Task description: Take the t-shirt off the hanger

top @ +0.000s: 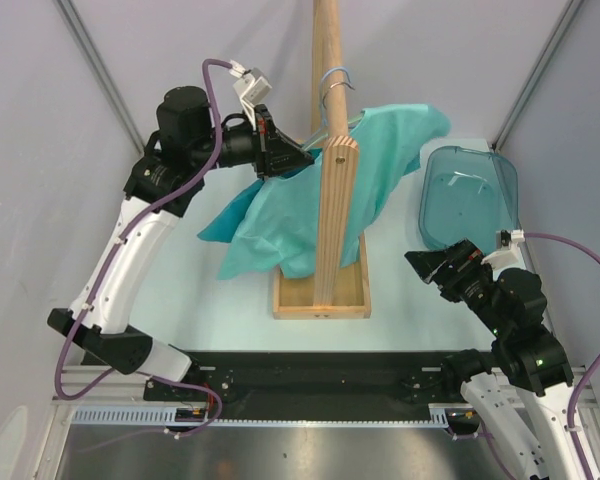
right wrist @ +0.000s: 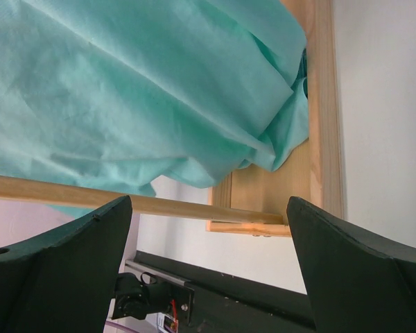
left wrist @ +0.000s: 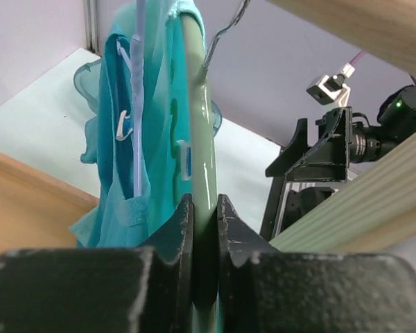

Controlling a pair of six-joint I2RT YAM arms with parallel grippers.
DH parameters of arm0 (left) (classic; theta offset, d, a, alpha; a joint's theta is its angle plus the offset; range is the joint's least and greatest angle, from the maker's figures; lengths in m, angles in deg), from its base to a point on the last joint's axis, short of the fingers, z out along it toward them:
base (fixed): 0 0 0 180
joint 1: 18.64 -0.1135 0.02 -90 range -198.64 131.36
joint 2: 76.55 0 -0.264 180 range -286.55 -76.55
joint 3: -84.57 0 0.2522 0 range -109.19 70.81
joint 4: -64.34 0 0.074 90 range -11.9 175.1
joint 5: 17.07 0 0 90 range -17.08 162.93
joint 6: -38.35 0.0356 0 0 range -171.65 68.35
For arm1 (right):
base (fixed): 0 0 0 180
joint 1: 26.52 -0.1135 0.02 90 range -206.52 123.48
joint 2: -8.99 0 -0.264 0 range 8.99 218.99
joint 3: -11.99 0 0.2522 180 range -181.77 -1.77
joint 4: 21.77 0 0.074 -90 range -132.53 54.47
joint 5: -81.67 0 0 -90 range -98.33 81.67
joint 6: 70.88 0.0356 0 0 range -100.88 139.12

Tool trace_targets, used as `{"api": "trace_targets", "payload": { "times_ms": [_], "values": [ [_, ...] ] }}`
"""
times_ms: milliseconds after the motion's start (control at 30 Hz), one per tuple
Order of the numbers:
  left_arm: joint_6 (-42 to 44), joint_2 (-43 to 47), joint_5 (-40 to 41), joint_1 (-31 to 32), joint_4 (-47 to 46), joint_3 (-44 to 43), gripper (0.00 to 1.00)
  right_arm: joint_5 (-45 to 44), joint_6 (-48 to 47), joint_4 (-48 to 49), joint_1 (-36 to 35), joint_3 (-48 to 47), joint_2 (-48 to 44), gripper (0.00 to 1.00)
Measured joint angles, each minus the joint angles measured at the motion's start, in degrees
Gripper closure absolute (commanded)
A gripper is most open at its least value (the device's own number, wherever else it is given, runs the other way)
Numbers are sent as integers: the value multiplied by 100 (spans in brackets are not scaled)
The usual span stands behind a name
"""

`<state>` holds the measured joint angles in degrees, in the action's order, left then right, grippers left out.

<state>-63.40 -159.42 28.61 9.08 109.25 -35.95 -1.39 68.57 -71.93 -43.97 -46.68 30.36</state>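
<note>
T-shirt: teal fabric t-shirt [top: 302,215] drapes over a pale green plastic hanger [left wrist: 198,104] hooked on the upright wooden rack [top: 337,200]
Left gripper [left wrist: 204,202]: fingers pinch the hanger's arm beside the cloth
Right gripper [top: 436,266]: fingers spread wide, near the rack's base, apart from the shirt

I see bright, even overhead light and soft shadows. The left fingers [left wrist: 177,236] blur close up; glare streaks the hanger [left wrist: 205,159].

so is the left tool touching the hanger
Touching. The left wrist view shows the left tool closed on the pale green hanger, no gap either side.
</note>
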Motion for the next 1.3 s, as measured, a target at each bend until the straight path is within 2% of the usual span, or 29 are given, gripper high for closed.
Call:
{"api": "trace_targets", "payload": {
  "times_ms": [500,700,1000,1167,1300],
  "values": [
    [-258,-50,4,4,546,-629,100,-4,-2,-22,0,4,-13,0],
    [-323,212,160,7,623,-575,100,-4,0,-22,0,33,-24,0],
    [-323,1895,660,11,315,1126,100,-4,-2,-24,0,103,-22,0],
    [-334,2529,992,15,120,1882,100,-4,-2,-17,0,177,-9,0],
    [-343,2712,1016,15,87,2540,100,0,-24,0,0,232,96,0]
  ]
}}
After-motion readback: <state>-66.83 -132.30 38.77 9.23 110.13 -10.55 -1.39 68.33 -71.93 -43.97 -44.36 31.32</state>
